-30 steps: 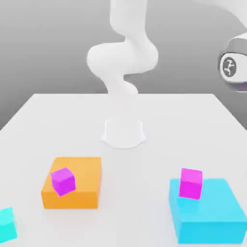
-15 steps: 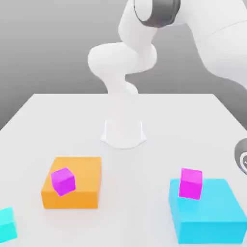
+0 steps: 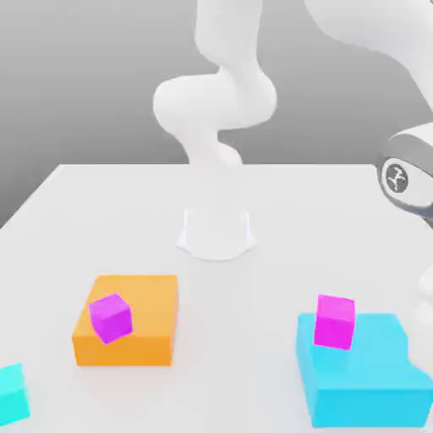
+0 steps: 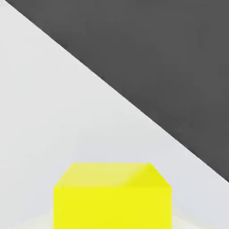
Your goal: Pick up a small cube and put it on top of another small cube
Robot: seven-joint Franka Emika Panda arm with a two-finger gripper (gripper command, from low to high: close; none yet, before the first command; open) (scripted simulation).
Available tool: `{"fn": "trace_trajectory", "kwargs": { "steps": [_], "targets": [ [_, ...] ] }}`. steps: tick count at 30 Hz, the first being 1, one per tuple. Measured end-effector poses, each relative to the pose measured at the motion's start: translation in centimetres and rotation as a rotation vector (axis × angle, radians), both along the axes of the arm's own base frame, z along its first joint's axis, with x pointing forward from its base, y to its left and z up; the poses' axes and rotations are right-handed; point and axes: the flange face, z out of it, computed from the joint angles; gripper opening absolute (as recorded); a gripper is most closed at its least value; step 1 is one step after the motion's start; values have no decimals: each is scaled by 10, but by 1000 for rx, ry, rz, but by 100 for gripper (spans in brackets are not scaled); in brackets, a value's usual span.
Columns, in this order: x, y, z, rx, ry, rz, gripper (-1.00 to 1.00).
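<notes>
Item 1: yellow, flat-faced block, apparently a small cube (image 4: 112,208), seen close up in the hand view, over the pale tabletop (image 4: 40,116). I judge it the likely piece to lift; the task names no colour. Expected handling: light, stiff, not fragile, perhaps slick on its smooth faces. Recommended hold: 2 opposite upright sides, at mid-height, squarely — a corner grip could twist it.

Item 2: the claw. Jaws drawn together, clenched rather than released; whether they grasp the yellow block, I cannot tell.

Item 3: other cubes, clock directions from the exterior view's centre. Violet cube (image 3: 111,318), between 7 and 8 o'clock, apparently on the orange rectangular slab (image 3: 156,317). Cyan cube (image 3: 12,395), same bearing, farther out. Magenta cube (image 3: 335,322), between 4 and 5, apparently on the blue rectangular slab (image 3: 368,406). Any of the 3 could serve as base — none is confirmed.
</notes>
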Motion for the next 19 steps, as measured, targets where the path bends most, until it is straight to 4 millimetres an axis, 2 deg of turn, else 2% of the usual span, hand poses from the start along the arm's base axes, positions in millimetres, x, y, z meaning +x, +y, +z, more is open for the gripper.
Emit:
{"fn": "trace_trajectory", "kwargs": {
  "steps": [6, 11, 13, 15, 16, 19],
  "targets": [
    [-42, -48, 34, -7, -8, -19, -100],
    [-83, -84, 51, -38, -25, -28, -100],
    [-88, -89, 34, -45, -28, -30, -100],
    [-89, -90, 9, -48, -29, -31, -100],
    [-90, -91, -4, -48, -29, -31, 100],
    [-90, -91, -4, -48, -29, -31, 100]
  ]
}}
